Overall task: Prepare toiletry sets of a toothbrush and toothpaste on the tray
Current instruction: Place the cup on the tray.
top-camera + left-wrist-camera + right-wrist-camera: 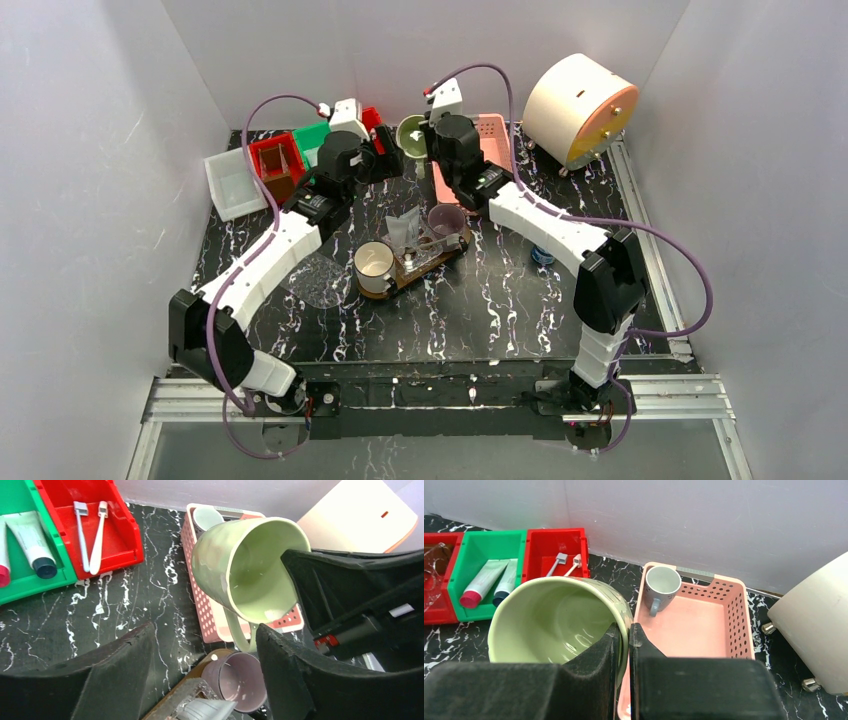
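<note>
Toiletry sets are partly built, and as I judge it the step in hand is bringing another mug to the tray.

The black marbled desk point(500, 300) has walls on three sides. A round white drum point(575, 100) fills the far right corner. The pink basket point(694, 625) sits beside it with one grey mug point(663, 582) inside. The tray point(425, 268) lies mid-desk. It carries a cream mug point(373, 265) at its near end, and a clear bag point(405, 228) and a purple cup point(235, 680) at its far end.

At the far left stand a green bin point(479, 550) and a red bin point(544, 555).

My right jaws pinch the rim of the green mug point(554, 615) and hold it by the basket's left wall. My left jaws stand apart just below it, gripping nothing, with the mug's handle hanging just beyond their tips.

The toothbrushes point(97, 540) in the red bin and the tubes point(27, 540) in the green bin are not yet picked.

The next move looks like a handover, or a carry down to the tray. Either calls for care, because my two arms crowd each other at the back.

The tray's middle offers little room. Open desk lies in front of the tray and to its right.
</note>
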